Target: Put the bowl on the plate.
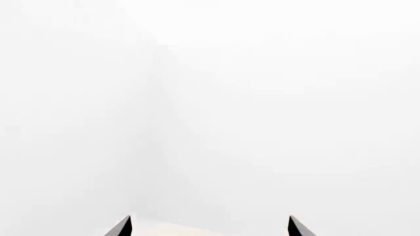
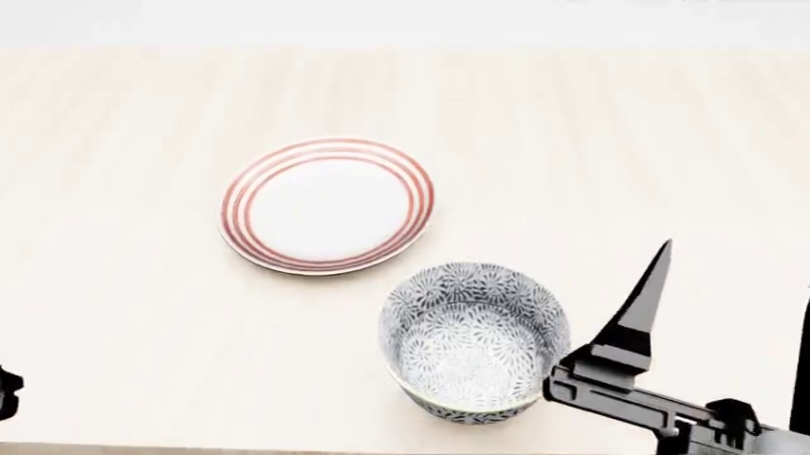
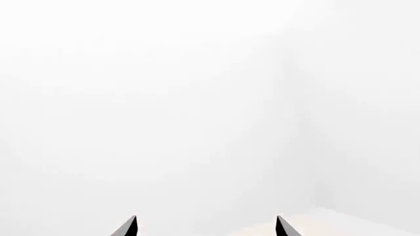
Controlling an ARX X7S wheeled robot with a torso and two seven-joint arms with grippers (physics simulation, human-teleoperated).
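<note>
The bowl (image 2: 475, 341), grey-and-white floral with a thin rim, stands upright on the wooden table near its front edge. The plate (image 2: 326, 204), white with red-orange rings, lies flat behind and left of the bowl, a small gap between them. My right gripper (image 2: 734, 275) is open just right of the bowl, its dark fingers (image 2: 643, 308) pointing away from me and holding nothing. In the right wrist view the gripper (image 3: 206, 222) shows only two spread tips against a white wall. My left gripper (image 1: 210, 222) is open too, its tips wide apart, facing white walls. Neither wrist view shows the bowl or plate.
The light wooden table (image 2: 608, 142) spans the head view, with a white wall beyond its far edge. A dark bit of the left arm (image 2: 7, 393) shows at the lower left edge.
</note>
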